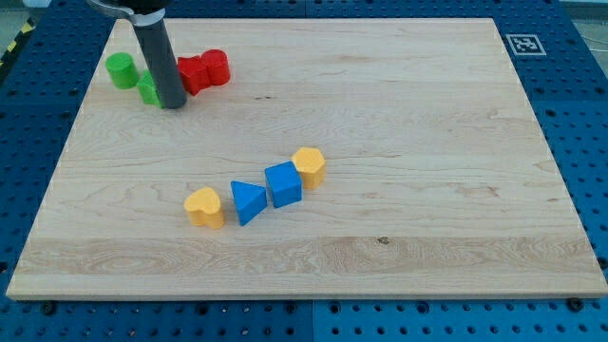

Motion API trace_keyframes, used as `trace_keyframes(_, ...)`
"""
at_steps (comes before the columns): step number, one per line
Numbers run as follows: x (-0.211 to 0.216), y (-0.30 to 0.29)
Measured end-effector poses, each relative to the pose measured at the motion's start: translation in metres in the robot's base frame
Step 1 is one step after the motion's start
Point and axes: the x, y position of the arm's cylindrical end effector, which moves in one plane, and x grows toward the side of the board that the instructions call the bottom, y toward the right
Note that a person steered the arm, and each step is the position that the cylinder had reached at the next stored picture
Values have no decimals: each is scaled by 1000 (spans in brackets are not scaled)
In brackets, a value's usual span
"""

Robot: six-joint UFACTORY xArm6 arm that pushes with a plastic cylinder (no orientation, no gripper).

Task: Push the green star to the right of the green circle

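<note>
a wooden bench [380,95] carries small coloured blocks. the tool is a straight dark rod with no jaws, so it grips nothing; its tip [173,105] rests on the bench at the far left. the green star [148,91] sits just left of the tip, partly hidden behind the rod and seemingly touching it. the green circle [121,70] lies just left of and slightly beyond the star. a red star [194,73] and a red cylinder [216,66] sit just right of the rod. nearer, around the middle, a diagonal row runs: yellow heart [204,206], blue triangle [248,201], blue cube [283,183], yellow hexagon [309,165].
</note>
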Motion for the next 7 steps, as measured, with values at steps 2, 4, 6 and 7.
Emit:
trace_keyframes(2, 1, -1)
trace_keyframes(4, 36, -4)
trace_keyframes(6, 41, -15)
trace_keyframes(7, 39, -16)
